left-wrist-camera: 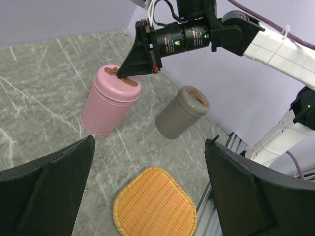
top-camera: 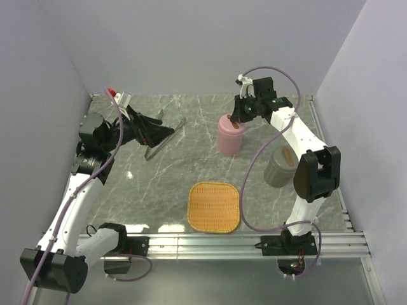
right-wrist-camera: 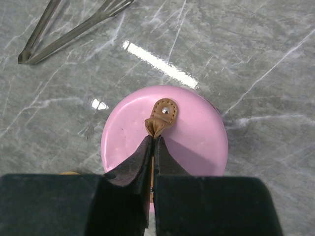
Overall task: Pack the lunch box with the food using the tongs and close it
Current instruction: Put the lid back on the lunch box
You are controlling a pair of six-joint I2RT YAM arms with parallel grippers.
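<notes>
Beside the pink cup [top-camera: 229,135], grey cup [top-camera: 280,166], woven tray [top-camera: 214,206] nearer, tongs [top-camera: 177,126] leftward.

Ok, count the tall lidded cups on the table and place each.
2. The pink cup stands toward the back, the right gripper shut on its lid strap; the grey cup stands nearer, to its right. No others show.

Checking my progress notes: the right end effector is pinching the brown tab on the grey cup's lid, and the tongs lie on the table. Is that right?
Not quite. The right end effector is pinching the brown tab on the lid of the pink cup, not the grey cup, as the right wrist view shows. The tongs do lie on the table.
</notes>
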